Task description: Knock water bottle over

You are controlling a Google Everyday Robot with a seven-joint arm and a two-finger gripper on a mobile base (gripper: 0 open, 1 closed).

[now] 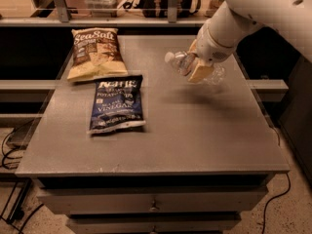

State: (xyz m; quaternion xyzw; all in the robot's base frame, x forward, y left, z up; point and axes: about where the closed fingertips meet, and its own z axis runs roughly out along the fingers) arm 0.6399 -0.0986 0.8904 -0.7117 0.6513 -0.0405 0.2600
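The water bottle (181, 62) is a small clear ribbed bottle with a white cap. It is tipped far over at the back right of the grey table (195, 130), with its cap pointing left and its base (217, 75) held above the tabletop. My gripper (200, 68), tan-tipped at the end of the white arm (243, 18), is right against the bottle's middle and covers part of it. The arm comes in from the upper right.
A blue Kettle vinegar chip bag (117, 104) lies flat left of centre. A yellow Sea Salt chip bag (95, 52) lies at the back left. A shelf rail (122, 19) runs behind the table. Cables (9, 145) lie on the floor at left.
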